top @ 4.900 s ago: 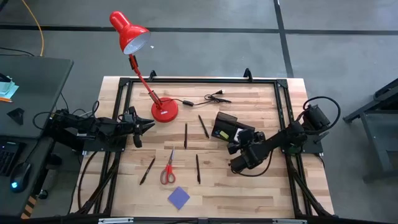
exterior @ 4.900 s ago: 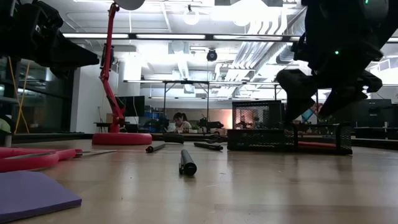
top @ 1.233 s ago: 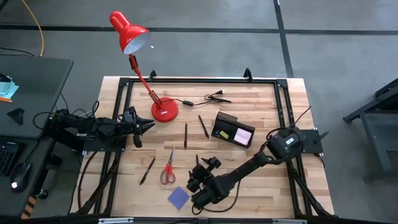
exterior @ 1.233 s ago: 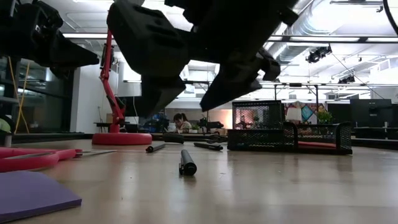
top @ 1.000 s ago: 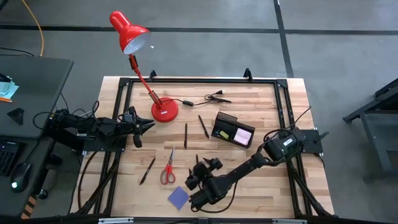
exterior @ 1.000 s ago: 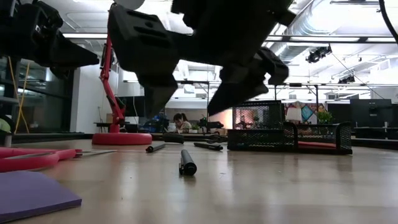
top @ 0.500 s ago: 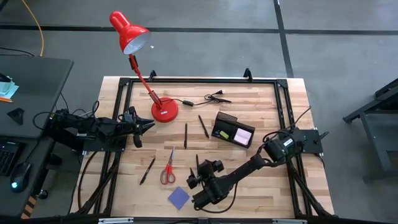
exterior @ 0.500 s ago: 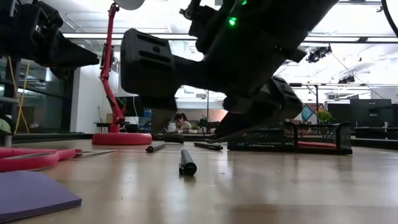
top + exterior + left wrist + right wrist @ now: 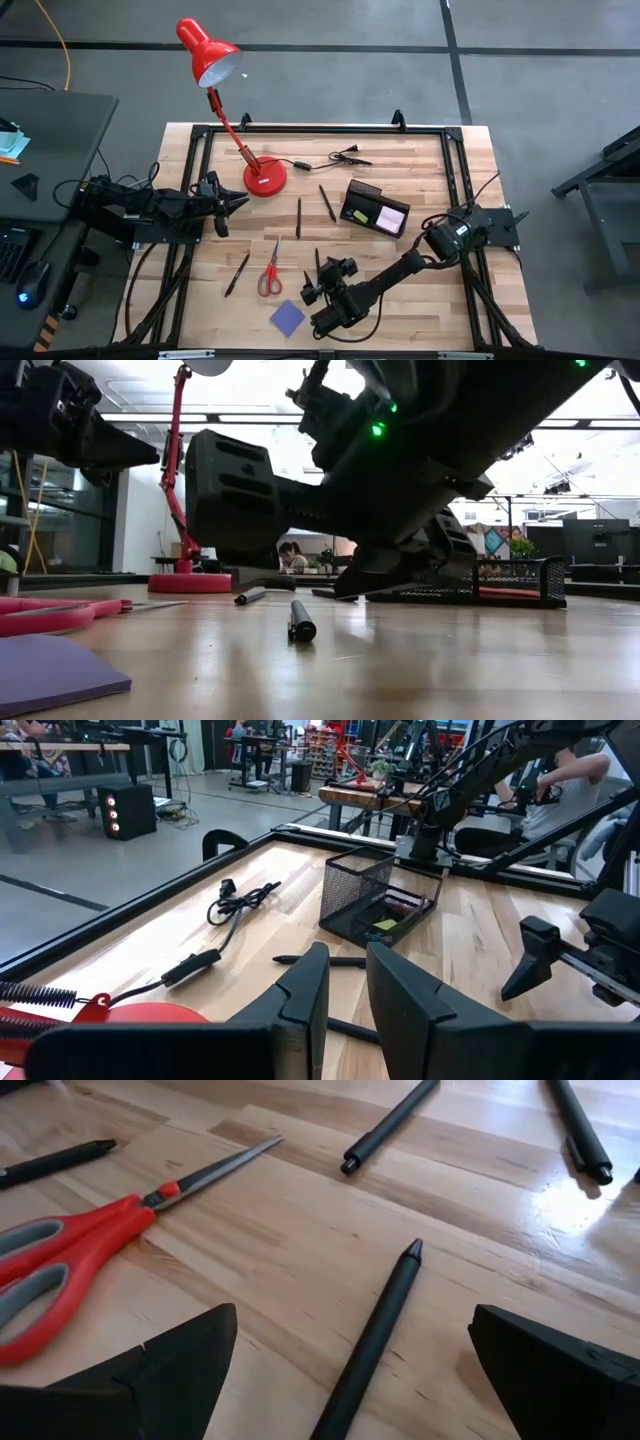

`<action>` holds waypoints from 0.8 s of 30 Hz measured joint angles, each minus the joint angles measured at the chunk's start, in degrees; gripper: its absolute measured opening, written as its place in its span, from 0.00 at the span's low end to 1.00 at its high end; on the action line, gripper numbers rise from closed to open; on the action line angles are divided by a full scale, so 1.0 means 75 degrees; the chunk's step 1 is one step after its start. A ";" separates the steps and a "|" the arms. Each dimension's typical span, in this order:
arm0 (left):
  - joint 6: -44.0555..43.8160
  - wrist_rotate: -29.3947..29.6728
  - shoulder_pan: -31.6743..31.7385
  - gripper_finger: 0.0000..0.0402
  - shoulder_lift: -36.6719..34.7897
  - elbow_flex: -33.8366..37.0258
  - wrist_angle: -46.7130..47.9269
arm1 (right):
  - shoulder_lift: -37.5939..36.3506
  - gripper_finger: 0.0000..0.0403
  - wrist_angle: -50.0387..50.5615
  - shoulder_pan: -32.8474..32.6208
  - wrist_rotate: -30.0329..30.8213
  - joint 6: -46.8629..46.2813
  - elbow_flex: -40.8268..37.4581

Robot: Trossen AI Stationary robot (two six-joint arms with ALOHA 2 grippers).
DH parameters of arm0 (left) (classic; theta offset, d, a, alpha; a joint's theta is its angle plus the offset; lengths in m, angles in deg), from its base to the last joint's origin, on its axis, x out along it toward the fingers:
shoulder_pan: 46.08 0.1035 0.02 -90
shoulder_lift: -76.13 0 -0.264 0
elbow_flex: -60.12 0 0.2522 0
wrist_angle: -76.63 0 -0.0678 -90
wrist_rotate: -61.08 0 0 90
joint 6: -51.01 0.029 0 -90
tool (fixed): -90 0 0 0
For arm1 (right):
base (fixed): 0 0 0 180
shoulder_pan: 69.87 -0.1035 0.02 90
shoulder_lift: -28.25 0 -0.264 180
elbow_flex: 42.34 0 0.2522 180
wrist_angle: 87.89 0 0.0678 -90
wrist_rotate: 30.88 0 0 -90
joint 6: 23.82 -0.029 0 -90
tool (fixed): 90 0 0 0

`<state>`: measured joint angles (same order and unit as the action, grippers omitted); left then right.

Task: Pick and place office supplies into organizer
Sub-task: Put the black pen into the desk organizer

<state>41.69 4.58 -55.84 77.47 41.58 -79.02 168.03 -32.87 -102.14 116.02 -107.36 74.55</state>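
Lowered since a second ago, the right claw [image 9: 313,292] now hangs spread wide over a pen [image 9: 370,1342], one finger to each side, touching nothing. Beside that pen lie the scissors [image 9: 270,273], with the purple pad [image 9: 288,318] nearer the worktop's [image 9: 420,310] front edge and three more pens [image 9: 298,217] scattered around. Further off, the organizer [image 9: 373,211] already holds a pink pad [image 9: 390,216] and a yellow piece [image 9: 384,925]. Judging by this, most of the job remains. Far beyond the scissors, the left claw [image 9: 343,982] waits beside the lamp [image 9: 263,176], fingers slightly apart and empty.
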 joint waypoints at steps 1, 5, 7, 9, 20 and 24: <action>0.0003 0.0000 0.0000 0.16 0.0000 0.0000 0.0000 | 0.0000 0.97 0.0002 0.0000 0.0022 0.0003 0.0000; 0.0002 -0.0003 0.0000 0.16 0.0000 -0.0001 0.0000 | 0.0066 0.97 -0.0029 0.0000 0.0084 0.0003 0.0000; 0.0003 -0.0002 0.0000 0.16 0.0000 0.0000 0.0000 | 0.0141 0.97 -0.0058 0.0000 0.0059 0.0003 0.0000; 0.0003 -0.0003 0.0000 0.16 0.0000 0.0000 0.0000 | 0.0169 0.97 0.0024 0.0000 -0.0011 0.0006 0.0000; 0.0000 -0.0001 0.0001 0.16 0.0001 0.0000 0.0000 | 0.0178 0.93 0.0112 0.0015 -0.0290 0.0017 0.0003; 0.0000 -0.0003 0.0000 0.16 0.0000 0.0000 0.0000 | 0.0178 0.86 0.0239 0.0014 -0.0481 0.0006 0.0012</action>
<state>41.69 4.56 -55.84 77.47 41.58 -79.02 169.37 -31.08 -102.04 112.42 -107.32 74.64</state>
